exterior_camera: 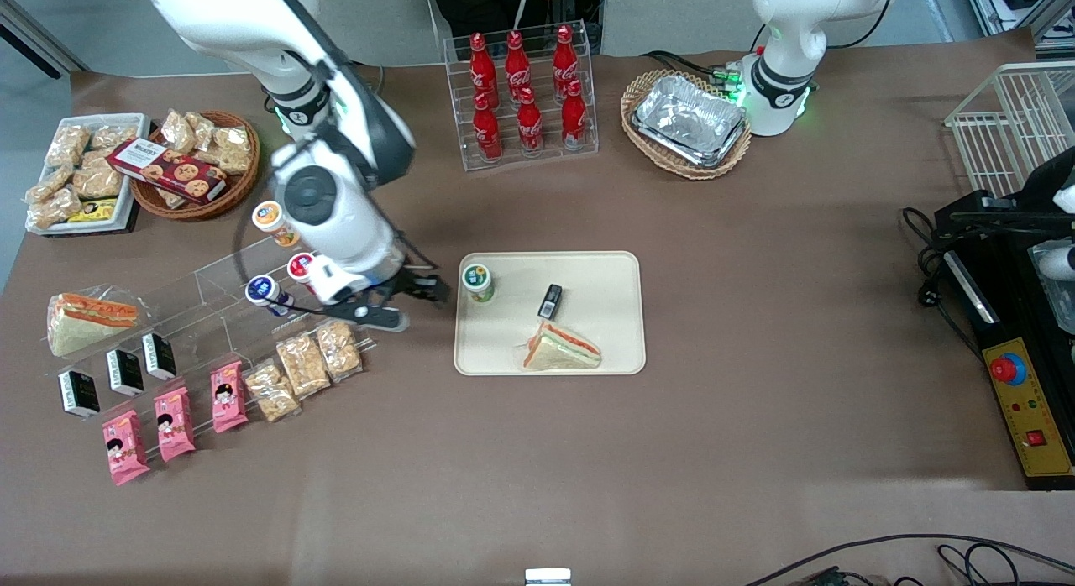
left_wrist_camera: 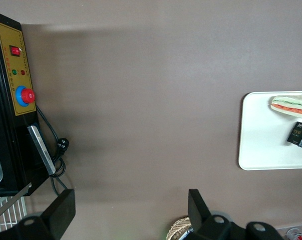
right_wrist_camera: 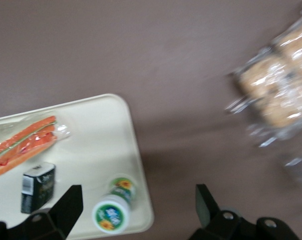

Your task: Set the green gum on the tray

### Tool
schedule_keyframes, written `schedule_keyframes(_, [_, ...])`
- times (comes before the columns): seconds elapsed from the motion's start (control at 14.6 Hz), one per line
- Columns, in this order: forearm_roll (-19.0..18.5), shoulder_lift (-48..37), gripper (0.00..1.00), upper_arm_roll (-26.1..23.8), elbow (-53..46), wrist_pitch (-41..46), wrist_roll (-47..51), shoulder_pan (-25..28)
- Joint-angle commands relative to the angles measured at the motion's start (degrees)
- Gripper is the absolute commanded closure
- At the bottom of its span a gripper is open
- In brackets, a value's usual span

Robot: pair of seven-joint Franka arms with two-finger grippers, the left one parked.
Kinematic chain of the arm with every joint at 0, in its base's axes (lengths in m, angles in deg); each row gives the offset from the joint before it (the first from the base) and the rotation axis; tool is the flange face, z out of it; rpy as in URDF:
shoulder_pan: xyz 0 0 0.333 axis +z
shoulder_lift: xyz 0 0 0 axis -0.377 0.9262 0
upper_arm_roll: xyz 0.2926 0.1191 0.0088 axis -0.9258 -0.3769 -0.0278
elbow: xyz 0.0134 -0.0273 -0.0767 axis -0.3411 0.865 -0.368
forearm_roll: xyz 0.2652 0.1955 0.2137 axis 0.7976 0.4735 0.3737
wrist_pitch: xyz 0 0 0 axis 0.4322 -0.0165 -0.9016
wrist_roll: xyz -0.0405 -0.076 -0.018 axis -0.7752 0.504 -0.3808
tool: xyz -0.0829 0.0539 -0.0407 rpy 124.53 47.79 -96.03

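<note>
- Brown matte paper or cloth is seen covering the whole table (exterior_camera: 756,334), smooth and slightly creased, with goods laid out toward the working arm's end.
- Nearest the front camera, pink snack packets (exterior_camera: 172,422) and crinkly bags of crackers (exterior_camera: 306,363) are laid in rows: soft, glossy film.
- On the cream tray (exterior_camera: 605,275), a rigid plastic slab with rounded corners and a low rim, a wrapped sandwich (exterior_camera: 561,351) and a small black box (exterior_camera: 550,300) are found.
- The green gum (exterior_camera: 478,282) is stood upright in the tray's corner nearest the working arm, so the placing is judged done.
- It is judged light, stiff and rather slippery; the round body below the white-rimmed lid would best be pinched from the sides.
- The gripper (exterior_camera: 424,290) is held just beside the tray's edge, apart from the bottle, fingers spread and empty.
- Farther off, red cola bottles (exterior_camera: 525,95) are racked in clear acrylic.
</note>
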Motion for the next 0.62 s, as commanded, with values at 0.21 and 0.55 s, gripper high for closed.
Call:
schedule_keyframes(0.21, [-0.41,-2.96,0.0,-0.44,-18.14,28.34,-11.1,-9.87])
schedule_keyframes(0.55, [0.38,-7.88,0.0,0.18,-20.17,33.72,-21.66,-18.4])
